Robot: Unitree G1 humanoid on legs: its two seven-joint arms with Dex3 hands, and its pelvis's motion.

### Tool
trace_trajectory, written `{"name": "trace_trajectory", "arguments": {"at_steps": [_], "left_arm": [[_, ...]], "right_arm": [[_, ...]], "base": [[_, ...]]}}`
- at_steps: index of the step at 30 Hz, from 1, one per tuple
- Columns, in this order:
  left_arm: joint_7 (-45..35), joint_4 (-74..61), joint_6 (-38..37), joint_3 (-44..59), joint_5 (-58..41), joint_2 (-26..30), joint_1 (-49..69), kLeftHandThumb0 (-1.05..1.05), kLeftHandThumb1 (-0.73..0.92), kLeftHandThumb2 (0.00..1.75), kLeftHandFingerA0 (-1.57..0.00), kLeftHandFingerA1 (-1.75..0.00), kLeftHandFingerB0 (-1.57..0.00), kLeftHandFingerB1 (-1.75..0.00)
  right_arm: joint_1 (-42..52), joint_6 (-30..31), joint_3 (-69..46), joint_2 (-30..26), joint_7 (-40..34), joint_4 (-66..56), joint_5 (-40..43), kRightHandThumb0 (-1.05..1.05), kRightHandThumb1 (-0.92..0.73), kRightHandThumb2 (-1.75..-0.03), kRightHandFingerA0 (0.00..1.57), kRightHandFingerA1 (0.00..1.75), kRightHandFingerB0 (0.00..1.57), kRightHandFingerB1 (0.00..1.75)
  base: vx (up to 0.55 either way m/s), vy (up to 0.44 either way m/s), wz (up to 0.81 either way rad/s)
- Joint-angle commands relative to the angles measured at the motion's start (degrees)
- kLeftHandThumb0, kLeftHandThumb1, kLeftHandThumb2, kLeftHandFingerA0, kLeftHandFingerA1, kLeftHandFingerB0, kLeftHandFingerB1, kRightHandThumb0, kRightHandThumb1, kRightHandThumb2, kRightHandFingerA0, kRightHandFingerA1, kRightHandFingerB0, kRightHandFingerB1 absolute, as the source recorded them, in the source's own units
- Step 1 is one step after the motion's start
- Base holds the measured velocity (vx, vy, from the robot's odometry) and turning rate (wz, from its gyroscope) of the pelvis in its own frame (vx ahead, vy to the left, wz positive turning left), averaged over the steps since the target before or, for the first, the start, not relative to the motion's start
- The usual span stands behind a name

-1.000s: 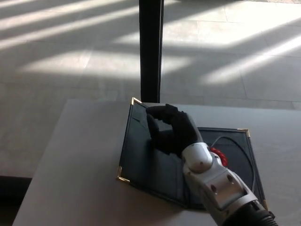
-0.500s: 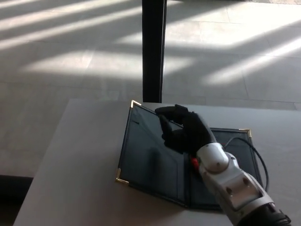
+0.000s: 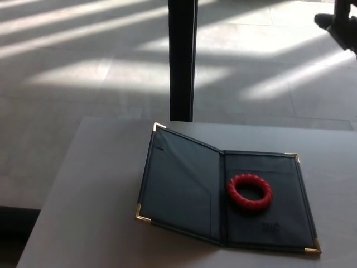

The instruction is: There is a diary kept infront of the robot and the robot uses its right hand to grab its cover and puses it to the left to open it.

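Diary (image 3: 223,192) lies open on the grey table (image 3: 89,195) in front of the robot, near the middle of the table and a little toward the near edge. Its left cover (image 3: 178,184) is turned over to the left, but it does not rest flat: its far corner with the gold tip seems to stand a bit above the table, probably because the spine is stiff and the cover wants to spring back. The right half lies flat, and a red twisted ring (image 3: 250,192) sits on it, close to the fold (it may be a bracelet or a hair band, I cannot say which). Gold corner pieces show at the visible corners of the folder. Behind the table a dark post (image 3: 182,58) rises from the tiled floor, where sunlight makes bright stripes. Of the robot, only a small dark part shows at the upper right corner of the view, the right hand (image 3: 337,23) I believe, far from the diary; I cannot tell whether its fingers are spread or pressed together, and it touches nothing. The left hand is not visible at all. In my judgement the opening is done, since the inside of the diary is fully shown.
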Motion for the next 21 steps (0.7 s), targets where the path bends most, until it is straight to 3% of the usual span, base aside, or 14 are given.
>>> {"name": "trace_trajectory", "arguments": {"at_steps": [1,3,4,7,8,9,10,11,12,16,17,18,19,21], "left_arm": [[-0.2,-0.1,0.4,1.0,-1.0,0.4,1.1,-1.05,0.92,1.18,-0.24,-1.67,-0.14,-1.34],[0.0,0.0,0.4,1.1,-0.9,0.5,1.2,-1.05,0.92,1.20,-0.26,-1.68,-0.15,-1.36],[-0.4,0.1,0.3,1.1,-0.8,0.6,1.4,-1.05,0.92,1.19,-0.22,-1.65,-0.12,-1.35],[-1.1,0.2,-0.1,1.3,-0.7,0.7,1.9,-1.05,0.92,1.19,-0.23,-1.67,-0.14,-1.35],[-0.4,0.0,0.0,1.3,-0.7,0.7,1.8,-1.05,0.92,1.20,-0.29,-1.73,-0.19,-1.39],[-0.4,0.0,0.0,1.5,-0.7,0.8,1.9,-1.05,0.92,1.20,-0.29,-1.73,-0.19,-1.39],[0.0,0.0,0.4,1.9,-1.1,0.8,1.8,-1.05,0.92,1.18,-0.31,-1.72,-0.21,-1.40],[0.3,-0.1,0.2,2.0,-1.2,0.7,1.9,-0.97,0.72,1.57,-0.44,-1.24,0.00,-0.92],[-0.3,-0.1,0.3,2.0,-1.1,0.8,2.1,-1.05,0.92,1.19,-0.25,-1.67,-0.14,-1.35],[-0.3,-0.2,0.1,2.2,-1.1,0.6,2.3,-1.05,0.92,1.18,-0.28,-1.68,-0.19,-1.39],[-0.7,-0.1,-0.1,2.0,-0.8,0.6,2.6,-0.95,0.67,1.54,-0.31,-1.15,0.00,-0.91],[-0.7,0.1,-0.2,2.1,-0.9,0.6,2.5,-1.01,0.72,1.59,-0.32,-1.19,0.00,-0.94],[-0.7,0.1,-0.2,2.2,-1.0,0.6,2.5,-1.01,0.72,1.59,-0.32,-1.19,0.00,-0.94],[-0.6,0.0,-0.2,2.5,-1.2,0.6,2.5,-0.96,0.65,1.53,-0.33,-1.17,0.00,-0.91]], "right_arm": [[-0.5,6.8,-7.3,-5.1,3.3,-3.8,7.0,-0.82,-0.92,-0.73,0.38,0.54,0.24,0.44],[0.5,7.8,-10.7,-8.1,3.8,-3.5,7.9,-0.82,-0.76,-1.07,0.30,0.57,0.18,0.50],[1.4,8.2,-13.4,-10.0,4.0,-2.9,8.9,-0.83,-0.92,-0.70,0.39,0.50,0.27,0.41],[6.9,5.1,-23.2,-18.9,4.0,0.0,9.1,-0.84,-0.92,-0.71,0.37,0.69,0.25,0.51],[8.5,4.1,-25.1,-20.9,4.5,1.2,9.1,-0.71,-0.72,-1.19,0.40,0.72,0.10,0.53],[8.5,4.0,-25.1,-21.1,4.6,1.4,9.2,-0.71,-0.72,-1.19,0.40,0.72,0.10,0.53],[10.3,4.3,-26.9,-22.5,3.2,1.0,8.5,-0.83,-0.92,-0.70,0.42,0.71,0.31,0.57],[15.4,3.1,-29.9,-25.7,2.8,1.1,6.6,-0.79,-0.92,-0.76,0.49,0.74,0.32,0.58],[17.7,4.3,-31.6,-26.1,1.8,-1.0,6.2,-0.80,-0.92,-0.77,0.55,0.81,0.35,0.64],[25.1,3.1,-37.6,-29.1,4.0,-0.2,7.5,-0.77,-0.92,-0.74,0.55,0.95,0.34,0.81],[27.4,2.7,-39.3,-30.1,3.7,0.6,6.9,-0.79,-0.92,-0.70,0.63,0.98,0.37,0.86],[29.6,1.9,-41.4,-31.3,3.8,2.5,6.9,-0.76,-0.77,-1.20,0.74,0.98,0.42,0.80],[30.7,1.2,-42.6,-32.0,4.0,3.7,7.4,-0.76,-0.77,-1.20,0.74,0.98,0.42,0.80],[33.3,0.1,-45.0,-33.5,3.8,6.2,7.5,-0.81,-0.92,-0.70,0.64,1.09,0.32,0.91]], "base": [[0.00,0.000,0.00],[0.00,0.000,0.00],[0.00,0.000,0.00],[0.00,0.000,0.00],[0.00,0.000,0.00],[0.00,0.000,0.00],[0.00,0.000,0.00],[0.00,0.000,0.00],[0.00,0.000,0.00],[0.00,0.000,0.00],[0.00,0.000,0.00],[0.00,0.000,0.00],[0.00,0.000,0.00],[0.00,0.000,0.00]]}}
